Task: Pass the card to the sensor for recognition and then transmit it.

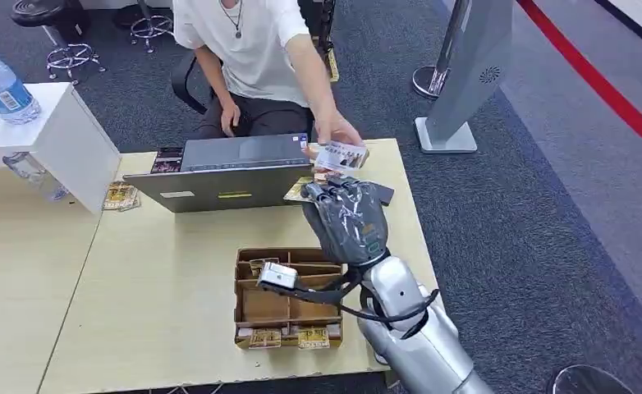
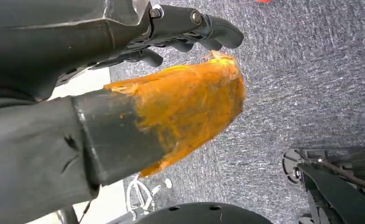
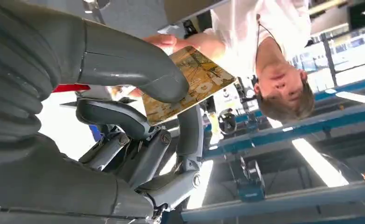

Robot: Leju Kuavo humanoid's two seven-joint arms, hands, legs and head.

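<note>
My right hand (image 1: 346,215) is raised over the table's far right part, just below a person's hand (image 1: 334,131). The card (image 1: 340,156) is yellow-brown in the head view and in the right wrist view (image 3: 194,81). My thumb (image 3: 138,70) and a finger (image 3: 120,116) pinch one end of it while the person's hand (image 3: 159,41) holds a separate white card. A dark flat device (image 1: 382,194) lies on the table beside my fingers. My left hand (image 2: 138,93) hangs over grey carpet with nothing in it, its orange-taped thumb apart from the fingers (image 2: 204,30).
A cardboard divider box (image 1: 248,316) with several cards sits at the table's near middle. An open laptop (image 1: 227,176) stands in front of the seated person. More cards (image 1: 121,195) lie at left beside a white box (image 1: 71,135) bearing a water bottle (image 1: 2,86). A grey stand (image 1: 465,74) is on the carpet.
</note>
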